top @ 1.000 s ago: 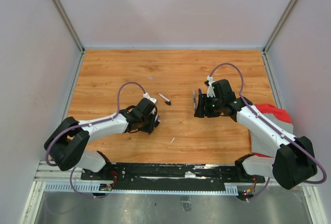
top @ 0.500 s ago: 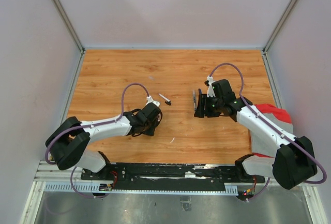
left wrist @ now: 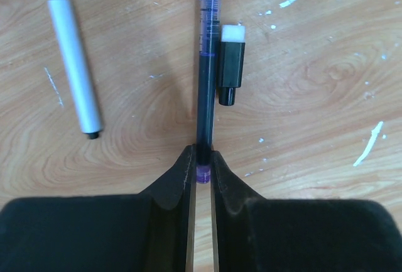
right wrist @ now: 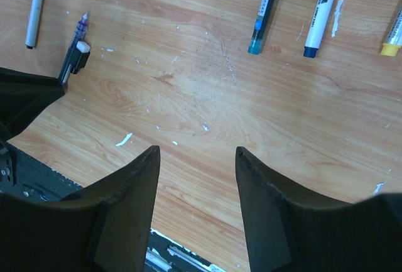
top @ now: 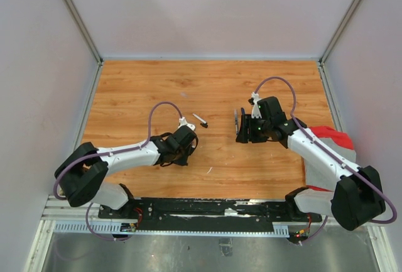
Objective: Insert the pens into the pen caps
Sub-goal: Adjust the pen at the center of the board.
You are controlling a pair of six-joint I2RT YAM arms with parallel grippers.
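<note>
**Left pincer on the pen's tail, right pincer waiting**

On the wood table, far left: a grey-white pen lies loose, untouched.

Next over, the left gripper is pinched tight on the rear end of a dark blue pen, whose barrel points straight away from the jaws. Gripping the tail probably keeps the purple tip end free for capping. Cannot tell whether the pen is lifted or resting on the wood.

Just right of the barrel and parallel to it: a black cap with a white end. Likely its mate.

Further right, the right gripper hovers with its jaws roughly half apart and nothing between them. It is possibly poised to fetch the cap.

Beyond it, a teal-ended pen and two others lie well apart from the action.
</note>
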